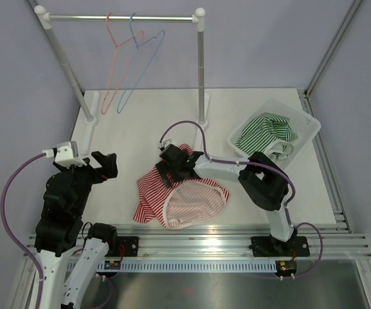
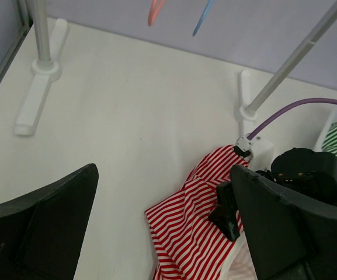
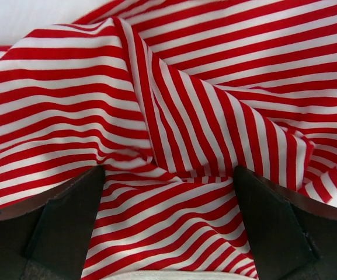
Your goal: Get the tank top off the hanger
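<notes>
Red-and-white striped tank top [image 1: 182, 193]: lies crumpled at centre of white table [image 1: 127, 129], clear of bare pink wire hanger [image 1: 109, 64] and blue wire hanger [image 1: 141, 71] at 11 o'clock; not done yet. White plastic basket [image 1: 298, 111] at 2 o'clock: holds green-striped garment [image 1: 269, 129]. Right claw [image 1: 167, 168]: spread over red cloth, pinching nothing. Left claw [image 1: 105, 164] at 9 o'clock: spread, empty.

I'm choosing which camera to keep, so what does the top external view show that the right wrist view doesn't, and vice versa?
Only top external: pink wire hanger and blue wire hanger hanging bare on the silver rail, green-striped garment in the white plastic basket, left fingers open off the cloth. Only right wrist: close creases in the fabric. Both: red-and-white striped tank top lying under the open right fingers.
</notes>
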Action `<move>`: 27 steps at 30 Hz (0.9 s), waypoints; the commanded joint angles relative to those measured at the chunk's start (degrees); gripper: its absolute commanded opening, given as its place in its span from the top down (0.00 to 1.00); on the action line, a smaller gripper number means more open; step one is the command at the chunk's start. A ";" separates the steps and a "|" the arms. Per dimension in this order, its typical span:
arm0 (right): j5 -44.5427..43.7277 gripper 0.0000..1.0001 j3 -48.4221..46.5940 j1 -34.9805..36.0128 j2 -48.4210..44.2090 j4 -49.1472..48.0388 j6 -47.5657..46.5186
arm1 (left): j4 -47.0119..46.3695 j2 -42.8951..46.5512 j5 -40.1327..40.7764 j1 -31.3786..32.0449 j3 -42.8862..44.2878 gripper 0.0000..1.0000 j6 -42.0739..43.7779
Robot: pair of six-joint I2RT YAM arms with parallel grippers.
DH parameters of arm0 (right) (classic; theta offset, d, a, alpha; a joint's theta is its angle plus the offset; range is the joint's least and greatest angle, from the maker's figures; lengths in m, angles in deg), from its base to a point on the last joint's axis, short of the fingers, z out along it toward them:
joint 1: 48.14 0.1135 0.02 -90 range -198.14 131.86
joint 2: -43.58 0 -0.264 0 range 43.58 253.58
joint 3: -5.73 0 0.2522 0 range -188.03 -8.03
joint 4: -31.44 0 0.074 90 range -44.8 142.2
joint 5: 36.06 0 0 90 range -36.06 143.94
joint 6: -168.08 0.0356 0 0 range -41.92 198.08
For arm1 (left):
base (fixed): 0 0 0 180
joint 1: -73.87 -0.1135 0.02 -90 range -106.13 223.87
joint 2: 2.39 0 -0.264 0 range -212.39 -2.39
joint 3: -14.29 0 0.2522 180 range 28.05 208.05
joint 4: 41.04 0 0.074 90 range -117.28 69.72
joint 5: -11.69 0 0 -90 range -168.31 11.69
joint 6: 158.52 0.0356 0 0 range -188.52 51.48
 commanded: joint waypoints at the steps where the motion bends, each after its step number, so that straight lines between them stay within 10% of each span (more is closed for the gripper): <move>1: 0.40 0.01 -0.68 1.41 2.28 0.01 -1.85 | -1.60 1.89 5.83 0.29 -3.66 0.01 1.41; 6: 5.84 0.21 1.34 1.41 4.22 -0.43 -2.73 | -2.75 1.72 5.04 0.56 -6.31 0.01 2.46; 11: 8.58 0.98 3.72 1.49 0.81 -0.87 -3.26 | -2.83 2.33 4.43 1.26 -6.57 0.01 2.64; 27: -10.05 1.00 -1.27 -11.56 -38.73 10.71 -4.32 | -2.74 3.56 4.07 2.93 -6.75 0.01 2.55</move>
